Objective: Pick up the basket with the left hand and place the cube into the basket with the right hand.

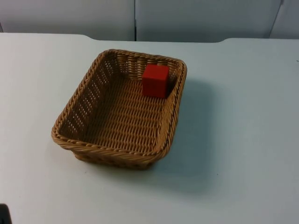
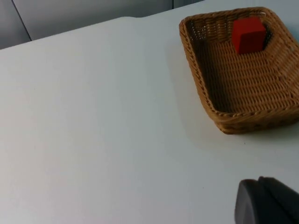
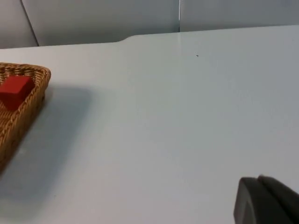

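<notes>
My red cube (image 1: 155, 80) sits inside the basket (image 1: 86, 91), up in its 1 o'clock corner. The basket rests on the white table (image 1: 243, 140). I cannot tell if my grippers are open or closed.

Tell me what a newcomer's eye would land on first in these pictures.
First, the bright red cube, sitting inside the brown woven wicker basket in its far corner on the right arm's side, close against the wall. The rectangular basket rests on the white table top, near its middle. The left gripper's black fingertip and the right gripper's black fingertip both hang over bare table, away from the basket.
</notes>
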Available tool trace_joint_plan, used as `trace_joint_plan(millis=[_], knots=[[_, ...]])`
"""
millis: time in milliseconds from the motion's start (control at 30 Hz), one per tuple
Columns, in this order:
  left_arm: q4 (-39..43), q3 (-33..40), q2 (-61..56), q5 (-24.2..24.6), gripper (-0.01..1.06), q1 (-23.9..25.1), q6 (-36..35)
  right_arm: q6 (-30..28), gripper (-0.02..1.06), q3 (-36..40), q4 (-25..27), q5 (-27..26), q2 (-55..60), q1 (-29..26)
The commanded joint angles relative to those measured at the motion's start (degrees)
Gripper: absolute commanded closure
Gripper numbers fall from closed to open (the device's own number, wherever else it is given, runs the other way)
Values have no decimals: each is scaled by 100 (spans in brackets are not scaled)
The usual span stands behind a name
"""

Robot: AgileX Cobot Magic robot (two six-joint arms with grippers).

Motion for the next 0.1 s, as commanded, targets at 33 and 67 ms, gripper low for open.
trace_joint_plan(millis=[33,67], knots=[[-37,23,-22,-90,105,-48,9,-29,105,161,15,-24,-22,6],[-37,23,-22,-90,105,-48,9,-29,105,251,27,-24,-22,6]])
